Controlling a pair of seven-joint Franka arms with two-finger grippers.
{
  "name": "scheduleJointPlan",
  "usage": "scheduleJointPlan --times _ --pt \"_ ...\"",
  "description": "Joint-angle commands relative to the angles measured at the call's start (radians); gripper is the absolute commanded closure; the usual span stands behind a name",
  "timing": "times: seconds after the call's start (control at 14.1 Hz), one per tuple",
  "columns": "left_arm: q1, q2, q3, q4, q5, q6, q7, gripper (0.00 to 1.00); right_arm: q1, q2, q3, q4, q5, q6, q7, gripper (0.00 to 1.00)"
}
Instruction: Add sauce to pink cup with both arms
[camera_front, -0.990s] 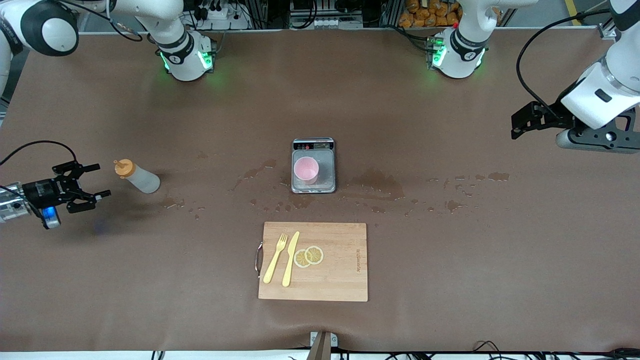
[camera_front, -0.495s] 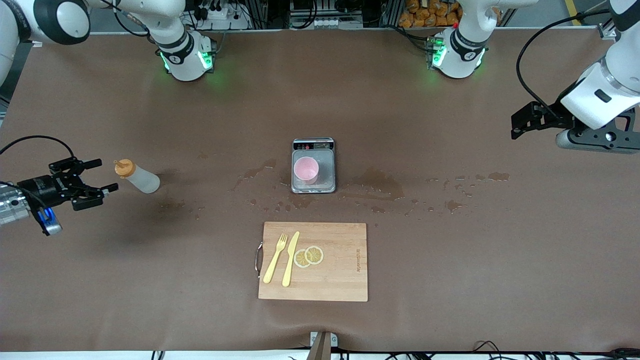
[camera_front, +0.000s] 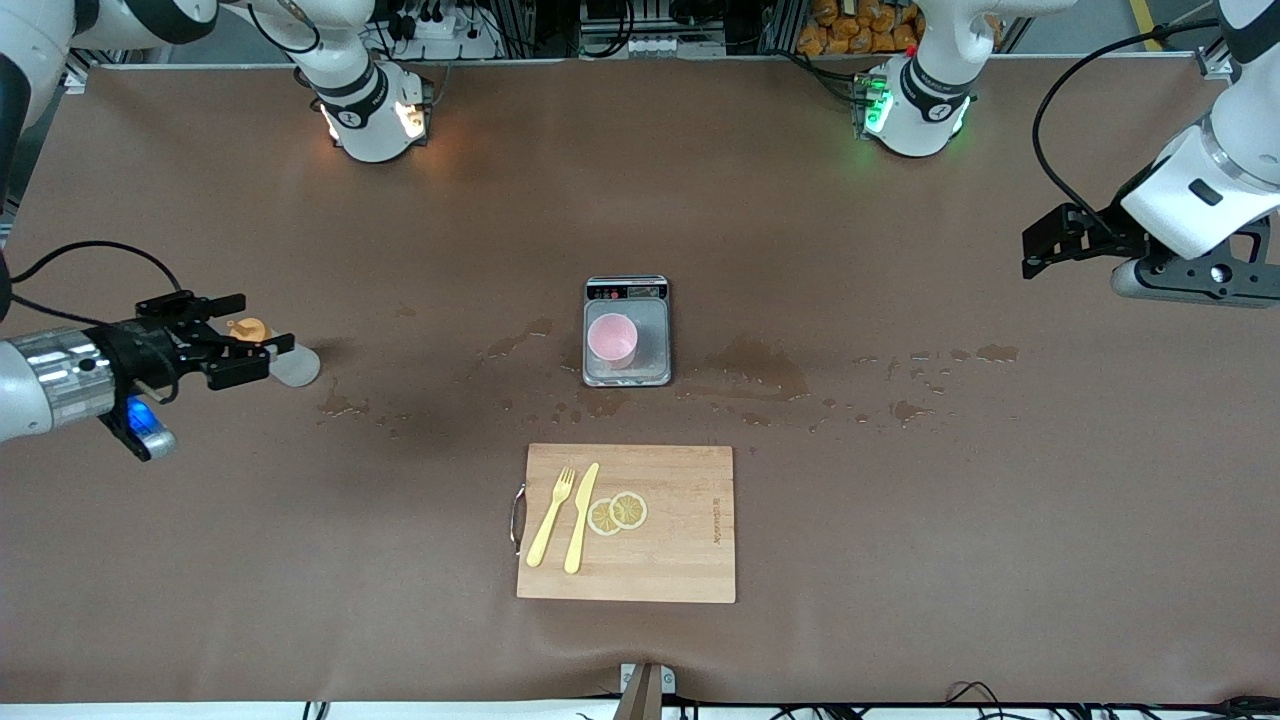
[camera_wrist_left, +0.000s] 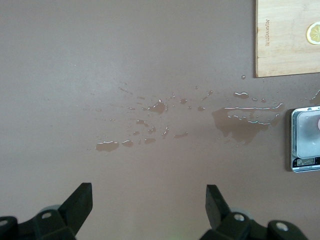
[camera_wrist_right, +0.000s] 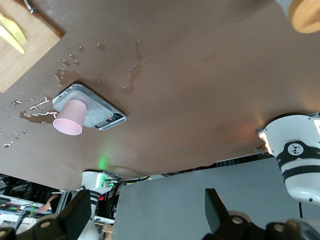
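Note:
The sauce bottle (camera_front: 288, 366) stands upright toward the right arm's end of the table, and its orange cap (camera_front: 249, 328) sits lower than my right gripper (camera_front: 243, 335). That gripper is open, and in the front view the cap shows between its fingers. In the right wrist view the cap (camera_wrist_right: 306, 13) sits at the frame's edge, away from the open right gripper (camera_wrist_right: 147, 212). The pink cup (camera_front: 611, 338) stands on the grey scale (camera_front: 650, 345) at the table's middle and also shows in the right wrist view (camera_wrist_right: 68, 118). My left gripper (camera_front: 1040, 248) is open and empty and waits over the left arm's end of the table.
A wooden cutting board (camera_front: 680, 540) lies nearer to the front camera than the scale, with a yellow fork (camera_front: 551, 516), a yellow knife (camera_front: 581, 516) and lemon slices (camera_front: 618, 511) on it. Wet spill patches (camera_front: 745, 360) spread around the scale.
My right gripper has moved toward the bottle with its open fingers still well above the orange cap. The right arm's base light has turned from green to amber. The left arm has not moved.

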Motion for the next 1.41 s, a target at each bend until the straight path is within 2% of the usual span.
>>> scheduleJointPlan --times 0.0,0.28,0.42,0.49,0.78,0.92,1.06,1.2,1.34 --pt "0.000 0.001 -0.001 0.008 0.026 -0.009 -0.002 0.00 0.075 -0.041 -0.009 0.006 -0.054 0.029 -0.003 0.00" --pt "-0.006 0.013 -0.004 0.006 0.028 -0.009 -0.008 0.00 0.245 -0.090 -0.009 0.017 -0.279 0.155 -0.014 0.00" --pt "-0.006 0.014 -0.004 0.008 0.028 -0.009 -0.007 0.00 0.282 -0.129 -0.007 0.017 -0.445 0.167 -0.015 0.00" --pt "-0.004 0.013 -0.003 0.008 0.028 -0.009 -0.002 0.00 0.272 -0.132 0.000 0.017 -0.464 0.178 -0.049 0.00" --pt "-0.001 0.013 -0.003 0.008 0.028 -0.009 -0.002 0.00 0.160 -0.187 -0.001 0.004 -0.447 0.198 -0.422 0.00" --pt "0.000 0.013 -0.003 0.008 0.028 -0.009 0.000 0.00 0.138 -0.207 -0.004 -0.012 -0.424 0.201 -0.472 0.00" --pt "-0.001 0.013 -0.003 0.008 0.028 -0.009 0.000 0.00 0.127 -0.263 -0.006 -0.105 -0.424 0.261 -0.526 0.00" --pt "0.003 0.013 -0.003 0.008 0.028 -0.009 0.000 0.00 0.081 -0.375 -0.003 -0.295 -0.415 0.383 -0.596 0.00" --pt "0.005 0.013 -0.003 0.008 0.028 -0.009 0.000 0.00 0.090 -0.521 -0.003 -0.525 -0.407 0.551 -0.603 0.00"
